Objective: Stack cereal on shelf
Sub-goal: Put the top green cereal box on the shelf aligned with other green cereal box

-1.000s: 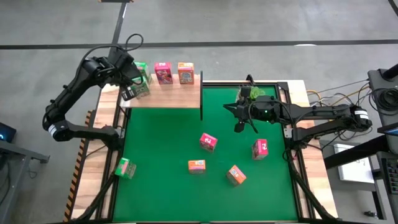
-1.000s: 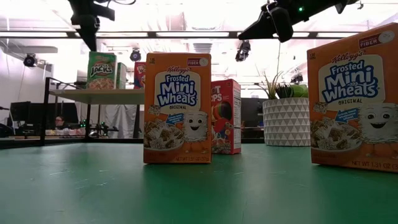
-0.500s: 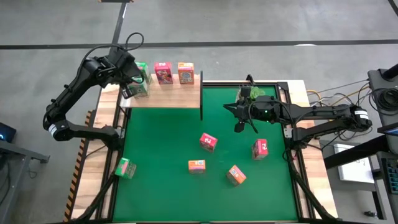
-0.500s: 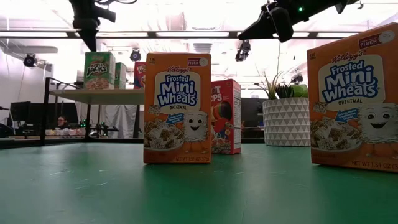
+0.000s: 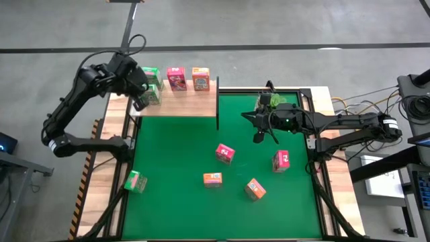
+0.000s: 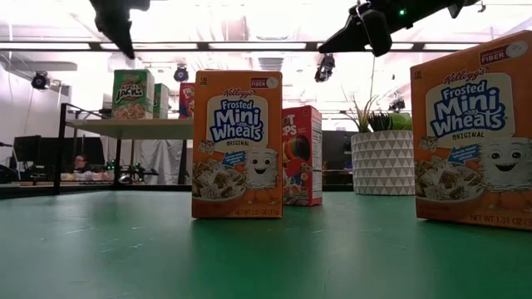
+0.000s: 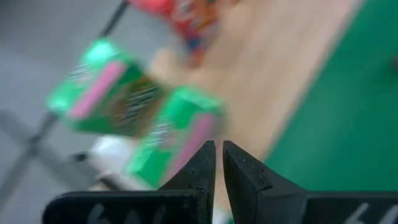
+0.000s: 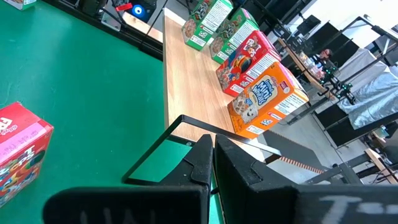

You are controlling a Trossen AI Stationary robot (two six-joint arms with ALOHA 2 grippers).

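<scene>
Nearest me on the green mat (image 5: 175, 202), I see an orange Frosted Mini Wheats box (image 6: 237, 144) upright, a second one (image 6: 472, 131) at the right edge, and a red box (image 6: 302, 155) just behind the first. A green box (image 5: 135, 181) lies on the table's left border. Farther back, my right gripper (image 5: 257, 138) hangs over the mat near the plant pot (image 6: 382, 161), fingers pressed together, empty. On the shelf (image 5: 178, 106) stand two green boxes (image 5: 151, 85), a pink (image 5: 177, 78) and an orange (image 5: 200, 78). My left gripper (image 5: 139, 101), closed and empty, hovers beside the green pair.
</scene>
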